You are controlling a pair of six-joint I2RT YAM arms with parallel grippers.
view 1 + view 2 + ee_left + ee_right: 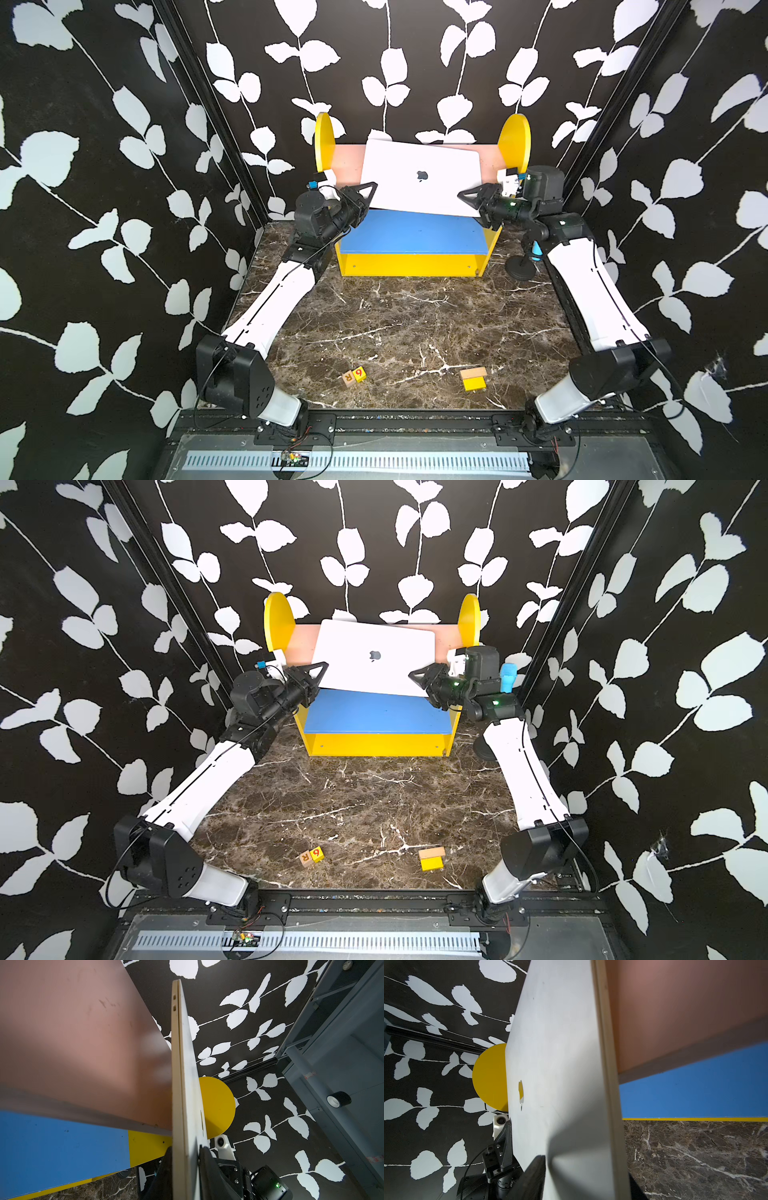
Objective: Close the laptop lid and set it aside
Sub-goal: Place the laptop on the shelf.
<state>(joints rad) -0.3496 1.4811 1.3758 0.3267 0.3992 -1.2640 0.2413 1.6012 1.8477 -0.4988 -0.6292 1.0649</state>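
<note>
The laptop (419, 178) (374, 656) is closed, its silver laptop lid facing forward with the dark apple logo (422, 176). It is held tilted above the blue shelf (411, 237) of the yellow shelf unit, at the pink top shelf (349, 162). My left gripper (368, 195) (186, 1153) is shut on the laptop's left edge (187, 1084), one finger on each face. My right gripper (467, 197) (584, 1169) straddles the right edge, open, with its fingers standing off the lid (560, 1064).
On the marble table (415, 324) near the front lie two letter blocks (354, 375) and a yellow-and-wood block (473, 378). A black stand (521, 266) with a blue foam top (508, 677) sits right of the shelf, behind my right arm. Patterned walls close in on both sides.
</note>
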